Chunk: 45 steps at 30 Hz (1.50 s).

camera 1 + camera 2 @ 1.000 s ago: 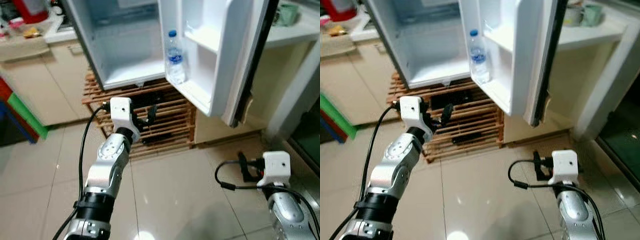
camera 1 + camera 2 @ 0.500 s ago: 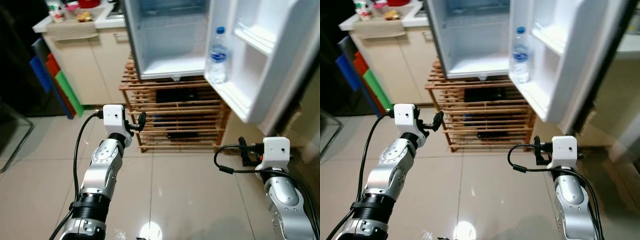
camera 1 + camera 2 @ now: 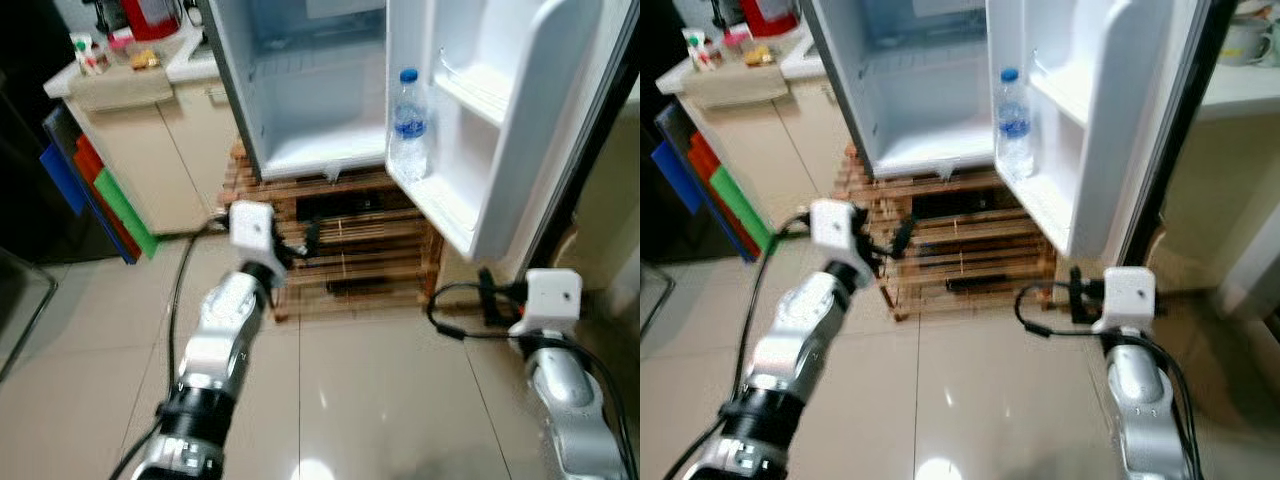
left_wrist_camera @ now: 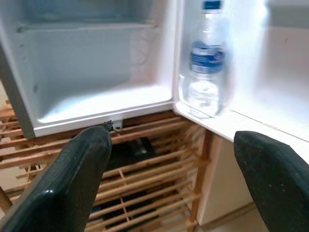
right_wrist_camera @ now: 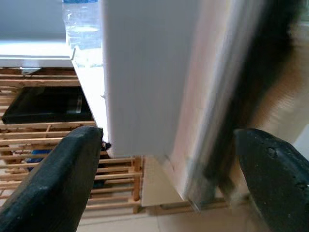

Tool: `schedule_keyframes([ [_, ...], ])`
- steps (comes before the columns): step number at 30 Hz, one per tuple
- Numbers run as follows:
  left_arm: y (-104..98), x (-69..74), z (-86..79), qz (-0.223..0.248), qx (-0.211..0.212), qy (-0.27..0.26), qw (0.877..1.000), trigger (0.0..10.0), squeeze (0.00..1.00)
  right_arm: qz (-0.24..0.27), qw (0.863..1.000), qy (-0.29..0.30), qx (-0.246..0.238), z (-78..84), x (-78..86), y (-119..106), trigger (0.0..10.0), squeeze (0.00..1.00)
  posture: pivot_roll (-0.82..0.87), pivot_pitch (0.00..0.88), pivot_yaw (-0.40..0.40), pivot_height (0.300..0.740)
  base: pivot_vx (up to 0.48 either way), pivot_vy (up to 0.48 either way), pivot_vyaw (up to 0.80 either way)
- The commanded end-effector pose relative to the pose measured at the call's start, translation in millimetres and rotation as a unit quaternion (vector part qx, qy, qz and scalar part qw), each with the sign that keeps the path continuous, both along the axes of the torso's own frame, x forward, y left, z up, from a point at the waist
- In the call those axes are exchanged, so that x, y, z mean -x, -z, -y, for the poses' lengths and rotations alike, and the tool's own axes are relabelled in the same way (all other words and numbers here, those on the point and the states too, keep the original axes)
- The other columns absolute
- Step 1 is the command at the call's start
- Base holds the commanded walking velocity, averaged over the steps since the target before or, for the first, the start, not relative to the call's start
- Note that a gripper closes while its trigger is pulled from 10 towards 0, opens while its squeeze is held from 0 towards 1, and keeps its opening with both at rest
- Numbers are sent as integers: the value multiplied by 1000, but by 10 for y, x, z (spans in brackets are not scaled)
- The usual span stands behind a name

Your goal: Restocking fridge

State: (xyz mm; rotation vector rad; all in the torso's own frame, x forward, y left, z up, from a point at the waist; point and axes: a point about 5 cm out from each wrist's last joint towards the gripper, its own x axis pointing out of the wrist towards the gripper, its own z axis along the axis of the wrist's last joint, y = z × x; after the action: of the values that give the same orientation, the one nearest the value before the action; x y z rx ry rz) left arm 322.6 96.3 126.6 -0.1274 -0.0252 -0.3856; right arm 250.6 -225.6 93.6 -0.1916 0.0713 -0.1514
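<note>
You face the open fridge point(image 3: 300, 110), its door point(image 3: 500, 120) swung wide just above your right tool point(image 3: 487, 300). A wooden rack point(image 3: 350, 260) sits under it, just beyond your left tool point(image 3: 308, 240). Both tools gape wide and hold nothing. The water bottle point(image 3: 407, 125) stands upright in the door's lower shelf, above and beyond the left tool. Expect thin, slippery plastic that dents; grip it mid-body, at the label.

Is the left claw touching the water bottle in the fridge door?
Apart. In the left wrist view the left claw is open and empty, with the water bottle standing well beyond its fingers in the fridge door shelf.
</note>
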Motion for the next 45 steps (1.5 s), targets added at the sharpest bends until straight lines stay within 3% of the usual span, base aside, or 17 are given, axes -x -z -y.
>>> schedule_keyframes([
  [1,25,1,-118,-2,-10,-13,1000,10000,0,8,1000,-15,-9,-101,-26,-29,10000,0,-239,0,128,740,274,-390,0],
  [4,30,-5,-107,-6,-2,-14,1000,10000,0,-14,1000,-14,-7,-76,29,52,10000,0,-239,0,128,740,0,-140,0],
  [6,144,-49,-169,-43,-24,-27,998,10000,0,-82,996,-21,0,-45,173,284,10000,0,-236,0,126,740,0,0,0],
  [8,190,-63,-195,-57,-36,-31,997,10000,0,-106,994,-26,1,-41,224,361,10000,0,-236,0,126,740,0,0,0],
  [11,467,-147,-485,-156,-64,-93,981,10000,0,-188,979,-74,25,-62,509,658,10000,0,-235,0,125,740,0,0,0],
  [12,538,-156,-563,-183,-70,-106,975,10000,0,-205,977,-56,24,-9,577,723,10000,0,-238,0,125,740,0,0,0],
  [16,598,-163,-632,-206,-74,-117,969,10000,0,-217,976,-3,16,119,615,771,10000,0,-244,0,132,740,0,0,0],
  [19,653,-174,-600,-222,-87,-107,965,10000,0,-190,972,132,41,486,492,662,10000,0,-249,0,141,740,0,0,0],
  [22,839,-86,-515,-255,-135,-73,955,10000,0,-135,961,223,90,814,305,368,10000,0,-251,0,149,740,0,0,0],
  [25,998,9,-516,-290,-165,-57,941,10000,0,-113,955,249,115,921,229,226,10000,0,-249,0,149,740,0,0,0],
  [26,1106,87,-544,-321,-186,-51,927,10000,0,-96,953,255,130,959,176,130,10000,0,-250,0,147,740,0,0,0],
  [27,1155,128,-558,-337,-187,-48,921,10000,0,-81,953,257,141,983,134,42,10000,0,-250,0,146,740,0,0,0],
  [29,1166,141,-537,-340,-182,-36,922,10000,0,-43,948,266,171,1034,28,-187,10000,0,-248,0,143,740,0,0,0],
  [34,1164,127,-501,-334,-186,-30,924,10000,0,-8,952,260,161,952,-165,-338,10000,0,-247,0,137,740,0,0,0],
  [35,1188,144,-494,-336,-194,-24,921,10000,0,14,962,234,138,826,-299,-404,10000,0,-247,0,137,740,0,0,0],
  [39,1248,195,-499,-338,-221,-9,915,10000,0,58,981,157,94,511,-547,-522,10000,0,-250,0,141,740,0,0,0],
  [45,1294,238,-483,-338,-236,4,911,10000,0,84,992,77,50,162,-824,-667,10000,0,-244,0,140,740,0,0,0],
])
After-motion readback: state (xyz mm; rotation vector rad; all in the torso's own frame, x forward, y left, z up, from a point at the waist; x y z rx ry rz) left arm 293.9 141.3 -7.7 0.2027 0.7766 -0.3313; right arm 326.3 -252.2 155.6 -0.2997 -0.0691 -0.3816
